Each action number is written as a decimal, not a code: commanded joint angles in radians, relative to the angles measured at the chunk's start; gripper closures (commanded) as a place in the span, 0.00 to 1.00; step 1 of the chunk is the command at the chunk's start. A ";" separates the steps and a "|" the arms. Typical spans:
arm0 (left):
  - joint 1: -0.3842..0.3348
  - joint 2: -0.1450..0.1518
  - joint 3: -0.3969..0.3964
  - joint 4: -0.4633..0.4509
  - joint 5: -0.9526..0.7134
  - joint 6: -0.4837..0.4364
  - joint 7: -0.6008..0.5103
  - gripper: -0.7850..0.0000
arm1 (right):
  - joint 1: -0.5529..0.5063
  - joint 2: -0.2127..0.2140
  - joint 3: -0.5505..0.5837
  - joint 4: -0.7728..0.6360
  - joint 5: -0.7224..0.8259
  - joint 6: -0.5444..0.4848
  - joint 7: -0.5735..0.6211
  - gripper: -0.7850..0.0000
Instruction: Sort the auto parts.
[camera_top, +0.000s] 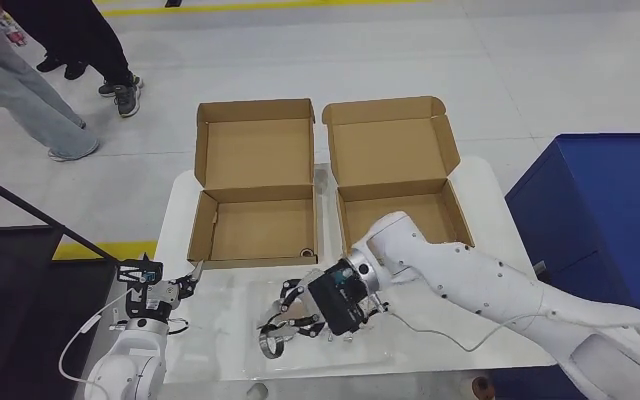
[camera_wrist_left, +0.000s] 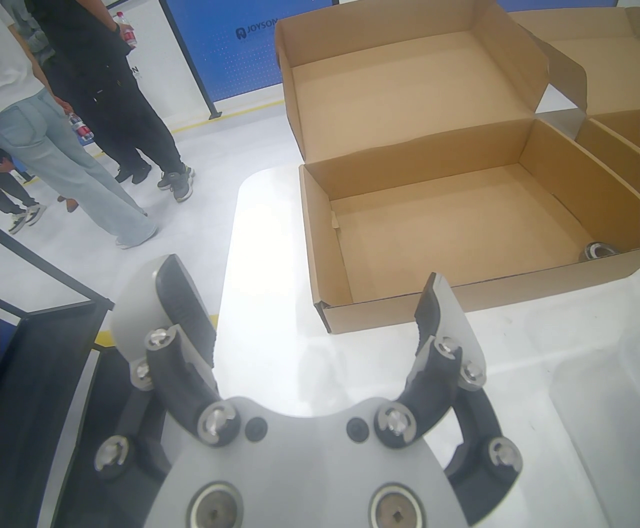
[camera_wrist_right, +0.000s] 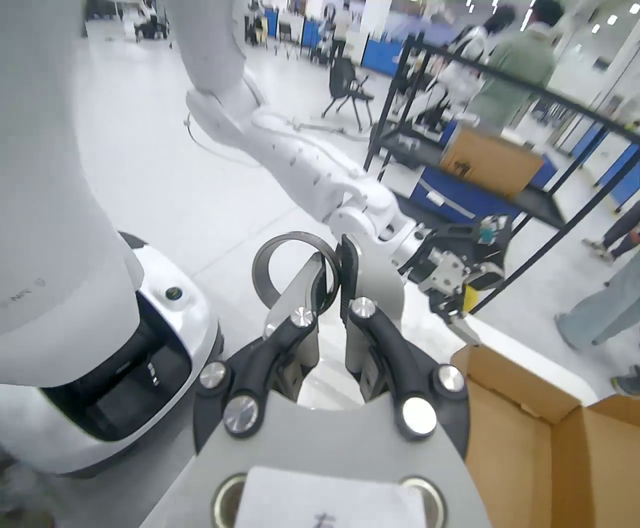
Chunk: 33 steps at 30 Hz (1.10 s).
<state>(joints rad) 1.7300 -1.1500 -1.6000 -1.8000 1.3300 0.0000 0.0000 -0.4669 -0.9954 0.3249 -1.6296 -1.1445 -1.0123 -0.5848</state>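
My right gripper (camera_wrist_right: 332, 275) is shut on a dark metal ring (camera_wrist_right: 295, 270) and holds it just above the white table (camera_top: 230, 340) near the front middle. From above, the ring (camera_top: 268, 346) hangs beyond the right gripper (camera_top: 283, 325), in front of the left cardboard box (camera_top: 255, 228). A small round bearing (camera_wrist_left: 597, 248) lies in that box's near corner, on the side toward the right box (camera_top: 400, 215). My left gripper (camera_wrist_left: 302, 290) is open with nothing in it, over the table's left front part, short of the left box (camera_wrist_left: 450, 200).
Both boxes stand side by side at the back of the table with lids folded up. A blue cabinet (camera_top: 590, 210) stands close to the table's right side. A black frame (camera_top: 50, 225) runs along the left.
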 joint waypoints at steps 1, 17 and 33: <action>0.000 0.000 0.000 0.000 0.000 0.000 0.000 0.00 | -0.028 0.033 0.006 -0.006 -0.092 0.029 -0.253 1.00; 0.000 0.000 0.000 0.000 0.000 0.000 0.000 0.00 | -0.135 0.011 0.052 -0.138 0.437 0.009 -0.232 1.00; 0.000 0.000 0.000 0.000 0.000 0.000 0.000 0.00 | -0.144 -0.112 -0.073 -0.223 1.695 0.000 0.376 1.00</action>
<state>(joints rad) 1.7300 -1.1500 -1.6000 -1.8000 1.3300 0.0000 0.0000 -0.5941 -1.1005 0.2214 -1.8659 0.4479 -1.0123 -0.3098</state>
